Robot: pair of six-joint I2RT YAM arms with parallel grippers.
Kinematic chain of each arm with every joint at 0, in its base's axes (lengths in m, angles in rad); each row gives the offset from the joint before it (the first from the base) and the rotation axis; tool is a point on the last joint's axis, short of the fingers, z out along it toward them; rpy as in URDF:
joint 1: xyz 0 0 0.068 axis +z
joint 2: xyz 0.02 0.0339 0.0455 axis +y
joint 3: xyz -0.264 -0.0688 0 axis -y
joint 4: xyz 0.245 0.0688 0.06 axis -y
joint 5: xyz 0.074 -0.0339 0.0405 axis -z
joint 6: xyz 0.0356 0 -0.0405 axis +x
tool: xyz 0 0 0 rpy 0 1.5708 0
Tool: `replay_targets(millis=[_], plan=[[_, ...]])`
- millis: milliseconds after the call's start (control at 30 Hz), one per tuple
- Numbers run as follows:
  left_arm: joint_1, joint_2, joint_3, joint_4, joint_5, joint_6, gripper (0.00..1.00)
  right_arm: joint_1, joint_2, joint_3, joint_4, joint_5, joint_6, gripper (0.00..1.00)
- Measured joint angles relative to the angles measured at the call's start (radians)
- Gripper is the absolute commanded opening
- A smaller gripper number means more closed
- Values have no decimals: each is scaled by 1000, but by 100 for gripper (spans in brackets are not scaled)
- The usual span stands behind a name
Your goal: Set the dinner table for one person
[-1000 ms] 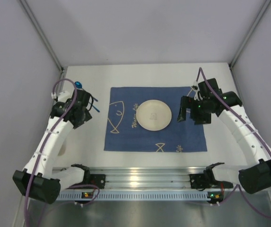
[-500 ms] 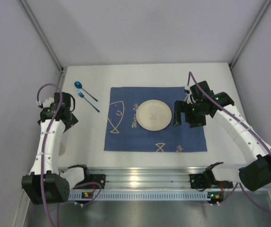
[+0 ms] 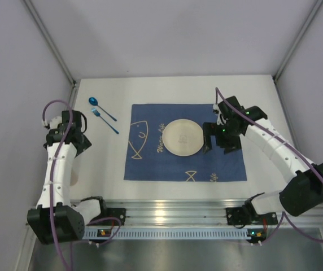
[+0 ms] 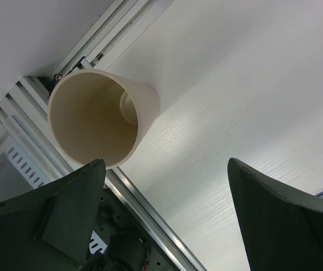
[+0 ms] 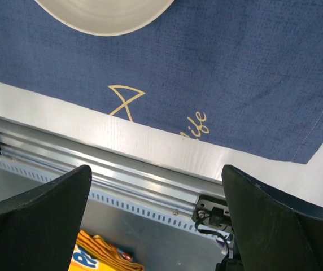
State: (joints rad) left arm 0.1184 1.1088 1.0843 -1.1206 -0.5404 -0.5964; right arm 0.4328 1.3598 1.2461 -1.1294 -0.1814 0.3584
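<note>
- While the left gripper [image 4: 164, 169] is hanging with its jaws spread wide and gripping nothing, the cream tapered cup [image 4: 102, 116] is sitting just beyond its left finger, at the table's near-left corner beside the aluminium rail [image 4: 29, 99].
- That cup appears to be standing upright, so its long axis is pointing up and its mouth is facing the wrist camera. The left arm is by far the nearer one for a pick.
- The right gripper [image 3: 215, 138] is hovering, jaws likewise spread and empty, over the right part of the dark blue cloth mat with cream fish drawings [image 3: 150, 164], just beside the round cream plate [image 3: 183, 138] at the mat's middle.
- The large matte white dinner table [image 3: 173, 90] is lying beneath everything, with the metallic blue spoon [image 3: 104, 110] and the metallic blue fork [image 3: 107, 122] resting on its far-left part, near the mat but off it.
- The top view is giving the whole layout while hiding nearly all of the cup under the left arm. The left wrist view is showing the cup's open mouth plainly, yet nothing of the plate or cutlery.
</note>
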Motion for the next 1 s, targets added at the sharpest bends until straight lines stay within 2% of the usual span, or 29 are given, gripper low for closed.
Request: replay_targets(millis=[200,433,667,767,800,833,900,933,967,1000], plan=[[104,8,-6,37,28,42,95,14,40,14,-12,14,-3,99],[243,29,-33,106,122,99,94,43,96,54,-39,40,-18,99],[258,118,-82,193,196,122,93,45,137,92,-48,60,-18,99],[260,156,-100,218,210,123,87,45,145,96,-49,72,-18,99],[260,167,-107,231,212,123,82,45,145,97,-49,76,-18,99],[260,178,-114,241,214,122,59,45,145,97,-49,78,-18,99],[262,191,-127,257,222,121,38,45,145,97,-49,85,-18,99],[262,193,-129,261,224,121,9,45,145,97,-49,87,-17,99],[262,194,-131,269,231,120,0,45,145,97,-49,90,-17,99],[262,194,-129,269,216,130,0,45,145,97,-49,94,-16,99]])
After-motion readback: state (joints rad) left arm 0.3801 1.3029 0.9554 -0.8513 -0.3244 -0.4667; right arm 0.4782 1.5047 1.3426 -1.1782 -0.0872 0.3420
